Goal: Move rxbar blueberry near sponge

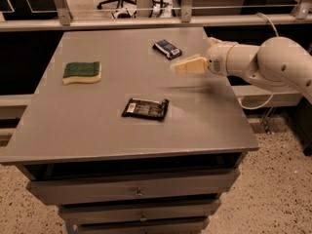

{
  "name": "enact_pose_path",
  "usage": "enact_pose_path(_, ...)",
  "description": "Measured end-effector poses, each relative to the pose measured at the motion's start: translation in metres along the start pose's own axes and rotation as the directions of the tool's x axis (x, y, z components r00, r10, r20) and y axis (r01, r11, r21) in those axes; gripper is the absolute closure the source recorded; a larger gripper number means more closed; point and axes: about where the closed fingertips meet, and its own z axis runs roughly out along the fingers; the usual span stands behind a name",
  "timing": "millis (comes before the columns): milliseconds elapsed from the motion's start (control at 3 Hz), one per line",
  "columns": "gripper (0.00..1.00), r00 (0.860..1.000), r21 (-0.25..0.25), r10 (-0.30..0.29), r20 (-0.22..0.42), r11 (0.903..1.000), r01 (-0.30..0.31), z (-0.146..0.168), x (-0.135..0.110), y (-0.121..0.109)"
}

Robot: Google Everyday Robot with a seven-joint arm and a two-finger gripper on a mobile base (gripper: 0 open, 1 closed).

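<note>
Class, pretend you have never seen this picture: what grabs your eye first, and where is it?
The white arm entering from the picture's right edge, its pale gripper hovering over the grey table close to the rxbar blueberry near the far edge. Next, the green-topped sponge at the left, and the black wrapped bar in the middle.
</note>
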Motion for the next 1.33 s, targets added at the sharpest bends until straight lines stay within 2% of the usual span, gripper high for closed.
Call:
enact_pose_path(333,0.0,0.999,-0.002,-0.035,0.015,0.9994,0.035,0.024,-0.004,-0.013)
enact_pose_path(667,0.0,0.999,0.009,-0.043,0.002,0.9991,0.043,0.045,-0.006,-0.027)
enact_pose_path(1000,0.0,1.0,0.029,-0.015,-0.02,0.9995,0.015,0.065,-0.004,-0.045)
enact_pose_path(1333,0.0,0.999,0.028,0.008,-0.042,0.9996,-0.007,0.087,0.0,-0.055)
